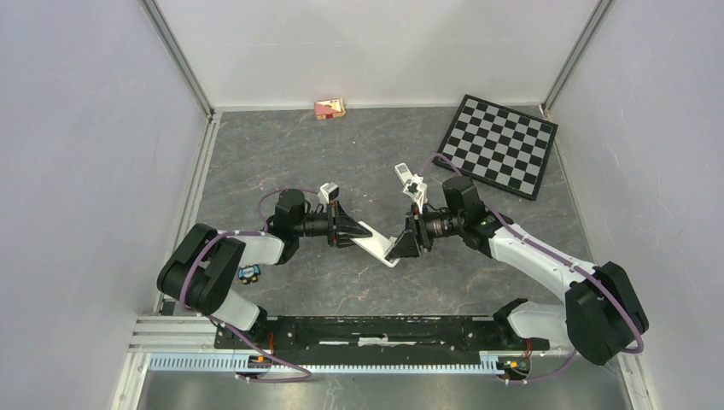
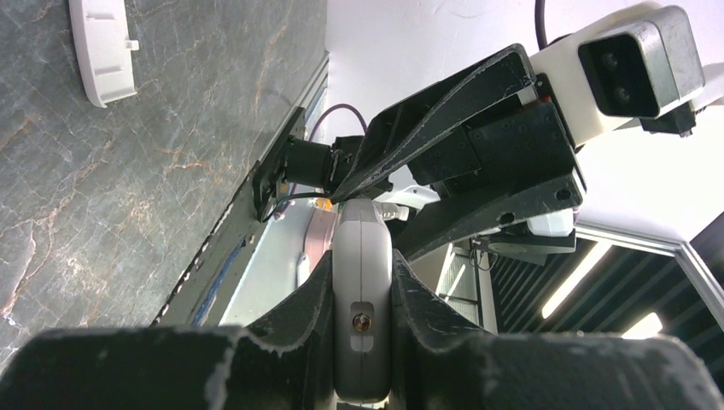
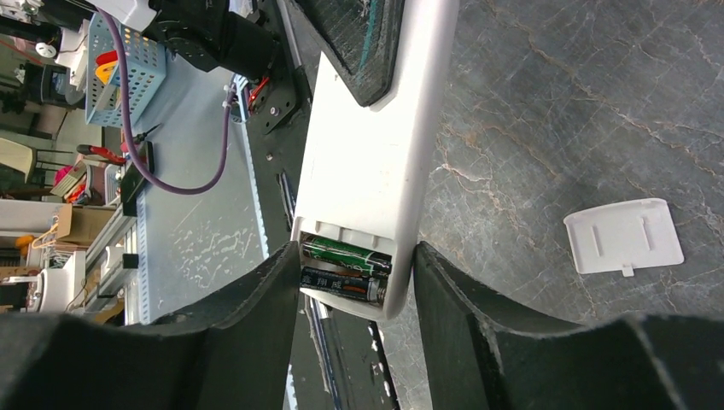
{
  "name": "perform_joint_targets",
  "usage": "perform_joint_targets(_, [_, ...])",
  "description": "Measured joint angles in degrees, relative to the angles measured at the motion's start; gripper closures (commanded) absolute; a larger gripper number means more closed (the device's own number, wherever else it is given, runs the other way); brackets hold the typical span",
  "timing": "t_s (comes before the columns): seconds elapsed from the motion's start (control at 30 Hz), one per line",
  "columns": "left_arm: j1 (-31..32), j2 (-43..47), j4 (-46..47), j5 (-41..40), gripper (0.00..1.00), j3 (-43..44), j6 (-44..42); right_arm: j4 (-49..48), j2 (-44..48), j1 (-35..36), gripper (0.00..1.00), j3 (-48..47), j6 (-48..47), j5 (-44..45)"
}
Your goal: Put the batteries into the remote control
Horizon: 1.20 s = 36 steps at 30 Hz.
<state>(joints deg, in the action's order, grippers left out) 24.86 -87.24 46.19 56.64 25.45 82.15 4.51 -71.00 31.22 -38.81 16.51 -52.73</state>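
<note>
The white remote control (image 1: 376, 244) hangs above the table between both arms. My left gripper (image 1: 357, 231) is shut on one end of it; in the left wrist view the remote (image 2: 362, 299) sits clamped between the jaws. My right gripper (image 3: 357, 256) is opening around the other end, which is still between its fingers. That end's compartment is uncovered and holds two batteries side by side, a green one (image 3: 346, 254) and a dark one (image 3: 341, 284). The white battery cover (image 3: 627, 237) lies loose on the table.
A checkerboard (image 1: 499, 145) lies at the back right. A small red box (image 1: 329, 108) rests against the back wall. A small blue and yellow object (image 1: 248, 273) sits beside the left arm's base. The battery cover (image 2: 102, 47) also shows on the grey tabletop.
</note>
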Motion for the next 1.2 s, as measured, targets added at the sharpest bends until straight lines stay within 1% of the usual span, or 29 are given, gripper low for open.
perform_joint_targets(0.13, [0.0,0.0,-0.3,-0.4,0.98,0.0,0.0,-0.2,0.0,0.1,0.19,0.0,0.2,0.0])
perform_joint_targets(0.2, [0.0,0.0,-0.4,-0.7,0.98,0.0,0.0,-0.7,0.0,0.1,0.14,0.2,0.5,0.0])
perform_joint_targets(0.3, [0.0,0.0,-0.5,-1.0,0.98,0.0,0.0,-1.7,0.5,0.0,0.15,0.7,1.1,0.1])
perform_joint_targets(0.53, [0.0,0.4,-0.7,-1.1,0.98,0.0,0.0,-3.3,1.2,0.0,0.29,1.4,0.9,0.0])
perform_joint_targets(0.63, [0.0,0.7,-0.7,-1.0,0.98,0.0,0.0,-3.3,1.2,0.0,0.31,1.4,0.5,-0.2])
perform_joint_targets(0.8, [0.0,0.7,-0.9,-1.0,0.98,0.0,0.0,-3.2,1.7,0.0,0.37,1.6,-0.4,-0.2])
perform_joint_targets(0.9, [0.0,0.7,-0.9,-0.8,0.98,0.0,0.0,-3.2,2.2,-0.1,0.38,1.9,-0.9,-0.2])
perform_joint_targets(1.0, [0.0,0.7,-0.9,-0.7,0.98,0.0,0.0,-3.2,2.7,-0.2,0.36,2.1,-1.4,-0.2])
perform_joint_targets(1.13, [0.0,0.7,-0.9,-0.7,0.98,0.0,0.0,-3.2,3.5,-0.2,0.25,2.2,-1.9,-0.3])
perform_joint_targets(1.2, [0.0,0.7,-0.9,-0.7,0.98,0.0,0.0,-3.2,4.0,-0.2,0.23,2.2,-2.1,-0.5])
